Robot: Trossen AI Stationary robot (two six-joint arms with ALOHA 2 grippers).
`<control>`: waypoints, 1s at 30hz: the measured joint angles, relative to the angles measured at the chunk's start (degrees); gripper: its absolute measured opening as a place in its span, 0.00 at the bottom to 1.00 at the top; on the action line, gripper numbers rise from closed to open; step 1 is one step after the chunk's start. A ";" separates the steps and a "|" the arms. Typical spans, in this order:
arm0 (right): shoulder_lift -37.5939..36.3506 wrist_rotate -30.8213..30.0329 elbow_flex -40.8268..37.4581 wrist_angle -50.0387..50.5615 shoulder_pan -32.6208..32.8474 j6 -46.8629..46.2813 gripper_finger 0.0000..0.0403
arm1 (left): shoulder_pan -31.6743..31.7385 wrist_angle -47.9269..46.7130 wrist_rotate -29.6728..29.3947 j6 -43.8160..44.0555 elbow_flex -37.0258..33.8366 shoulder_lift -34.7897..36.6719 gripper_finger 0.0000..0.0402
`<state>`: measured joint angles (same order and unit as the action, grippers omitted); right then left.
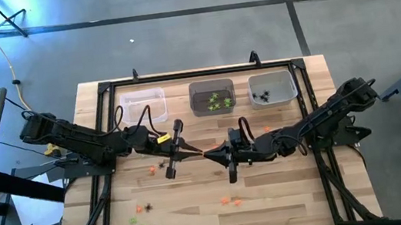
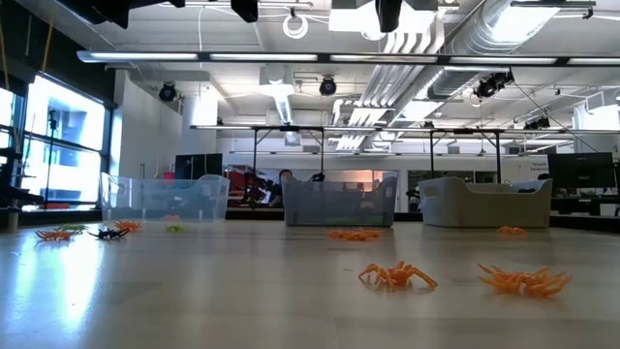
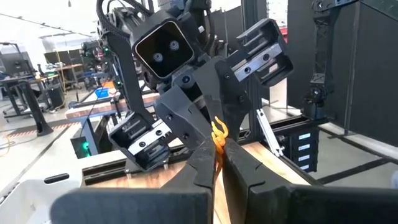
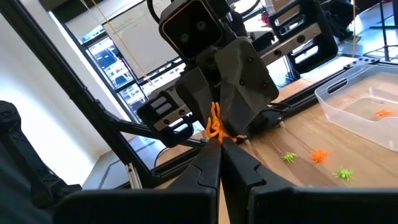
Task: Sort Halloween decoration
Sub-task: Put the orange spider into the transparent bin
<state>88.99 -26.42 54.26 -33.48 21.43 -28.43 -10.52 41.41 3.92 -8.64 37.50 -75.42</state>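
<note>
Jaws of both grippers, left (image 1: 195,153) and right (image 1: 209,154), I see pinched tip to tip on one small orange plastic spider trinket (image 3: 218,132), raised above mid-surface (image 1: 289,194).

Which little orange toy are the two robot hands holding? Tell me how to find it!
Look at the middle of the wooden table, just below the three bins, where the left hand and the right hand meet tip to tip. Pinched between both shut hands is one orange trinket. It alone is up off the table; the other orange ones lie loose on the wood.
</note>
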 joint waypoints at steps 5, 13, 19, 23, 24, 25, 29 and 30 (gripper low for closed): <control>-0.05 -2.09 0.00 0.50 0.03 1.54 0.01 | 0.06 -1.00 -0.48 0.00 0.00 0.44 0.00; -2.35 -5.43 0.00 5.95 -0.09 1.94 0.22 | -0.03 -7.45 -2.82 -0.08 0.02 3.14 0.00; -6.02 -13.53 0.00 14.82 -0.09 2.40 0.38 | -0.03 -14.54 -6.14 0.01 0.05 7.63 0.00; -8.77 -15.68 0.00 22.01 -0.09 -3.30 0.42 | -0.03 -22.27 -8.93 1.98 0.04 11.76 0.00; -9.44 -15.62 0.04 24.55 -0.09 -5.31 0.42 | -0.03 -25.78 -10.21 2.27 0.04 13.11 0.00; -10.04 -15.60 0.04 27.52 -0.11 -7.54 0.42 | 0.02 -29.50 -11.74 2.33 0.04 14.65 0.00; -11.10 -15.39 0.04 41.71 -0.63 -17.84 0.40 | 2.60 -45.60 -17.48 2.60 0.02 22.09 0.00; -11.10 -15.27 0.04 45.68 -0.90 -20.56 0.40 | 3.84 -49.07 -19.31 3.39 0.02 23.93 0.00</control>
<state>77.89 -41.69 54.30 12.20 20.53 -48.99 -6.68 -7.66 -15.39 -5.26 37.52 -51.49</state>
